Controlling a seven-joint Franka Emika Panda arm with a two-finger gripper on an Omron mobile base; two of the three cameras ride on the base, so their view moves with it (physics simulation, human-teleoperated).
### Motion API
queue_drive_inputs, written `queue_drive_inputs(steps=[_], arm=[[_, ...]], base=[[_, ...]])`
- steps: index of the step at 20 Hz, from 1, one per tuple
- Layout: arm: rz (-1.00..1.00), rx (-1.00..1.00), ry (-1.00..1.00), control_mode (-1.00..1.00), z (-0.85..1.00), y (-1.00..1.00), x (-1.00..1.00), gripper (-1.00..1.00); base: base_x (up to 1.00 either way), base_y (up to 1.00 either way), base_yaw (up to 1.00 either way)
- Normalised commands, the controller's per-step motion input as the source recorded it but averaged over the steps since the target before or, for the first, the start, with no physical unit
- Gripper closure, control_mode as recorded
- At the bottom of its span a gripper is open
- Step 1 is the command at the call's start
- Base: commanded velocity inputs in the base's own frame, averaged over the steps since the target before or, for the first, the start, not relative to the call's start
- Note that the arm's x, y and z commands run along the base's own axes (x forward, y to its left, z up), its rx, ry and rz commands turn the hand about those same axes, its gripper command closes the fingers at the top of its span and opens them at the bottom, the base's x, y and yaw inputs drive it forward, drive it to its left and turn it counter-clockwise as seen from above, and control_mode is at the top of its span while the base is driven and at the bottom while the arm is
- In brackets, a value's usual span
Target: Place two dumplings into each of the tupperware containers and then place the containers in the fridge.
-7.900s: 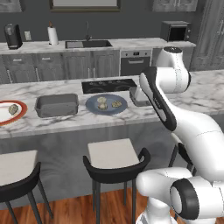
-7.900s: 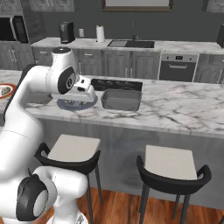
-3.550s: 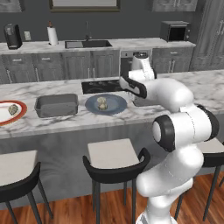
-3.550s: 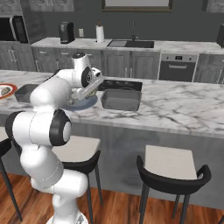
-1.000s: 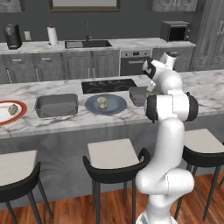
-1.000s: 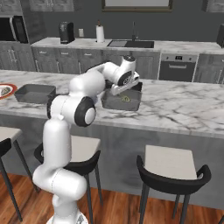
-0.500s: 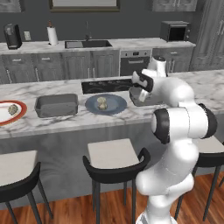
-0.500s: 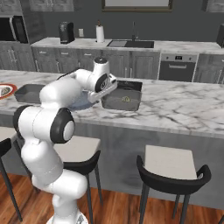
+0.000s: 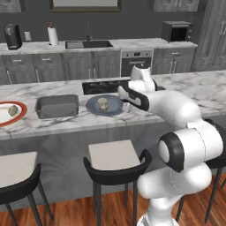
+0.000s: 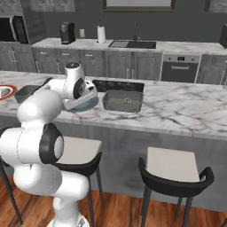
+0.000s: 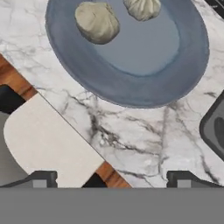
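Fingertips of the gripper [image 11: 112, 181] stand wide apart with nothing between them, above bare marble counter [image 11: 144, 131]. Ahead of it sits the blue-grey plate [image 11: 131, 87] with two dumplings [image 11: 96, 22]. One tupperware container [image 10: 123, 101] beside it holds a dumpling; another container [image 9: 56, 106] lies beyond the plate.

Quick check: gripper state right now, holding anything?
Gripper: open, jaws wide apart, nothing between them, above the counter beside the blue plate.
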Motion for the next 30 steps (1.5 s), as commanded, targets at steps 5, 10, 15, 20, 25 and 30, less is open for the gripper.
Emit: queue_drive_inputs(steps=[5, 10, 15, 20, 25, 30], arm=[[-0.48, 0.33, 0.01, -1.00, 0.49, 0.32, 0.00, -1.00], [-0.71, 0.26, 0.00, -1.00, 0.03, 0.07, 0.00, -1.00], [-0.61, 0.11, 0.09, -1.00, -0.01, 0.25, 0.09, -1.00], [-0.29, 0.22, 0.00, -1.00, 0.00, 0.11, 0.48, -1.00], [-0.10, 0.18, 0.00, -1.00, -0.14, 0.02, 0.56, -1.00], [-0.05, 0.03, 0.00, -1.00, -0.34, 0.37, 0.48, -1.00]], base=[[0.00, 0.00, 0.00], [0.00, 0.00, 0.00], [0.00, 0.00, 0.00], [0.00, 0.00, 0.00], [0.00, 0.00, 0.00], [0.00, 0.00, 0.00]])
